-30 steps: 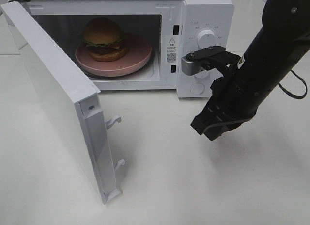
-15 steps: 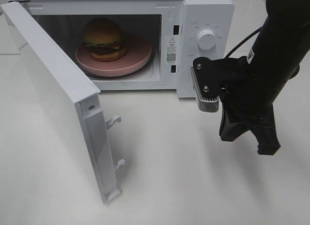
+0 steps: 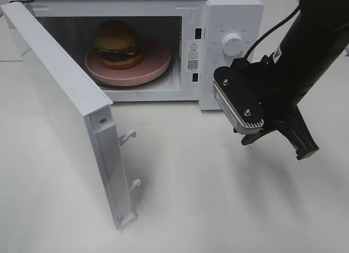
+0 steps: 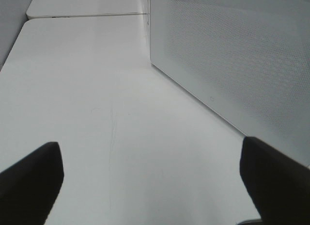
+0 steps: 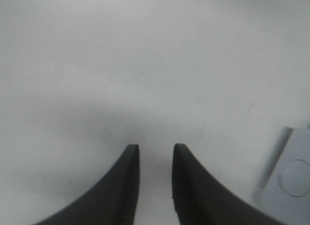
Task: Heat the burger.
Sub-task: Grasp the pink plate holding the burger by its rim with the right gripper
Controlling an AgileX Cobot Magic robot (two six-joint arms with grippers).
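The microwave (image 3: 229,7) has its door (image 3: 60,106) swung wide, and the pink plate (image 3: 155,65) inside already carries the burger (image 3: 116,43), so I'd say shutting the door is the job now. The left claw (image 4: 150,143) is spread wide and empty beside what looks like the door's mesh face, so I'd push flat on it until it latches. The right claw (image 5: 155,148), open just a narrow gap and holding nothing, hangs in front of the knob (image 3: 232,44).
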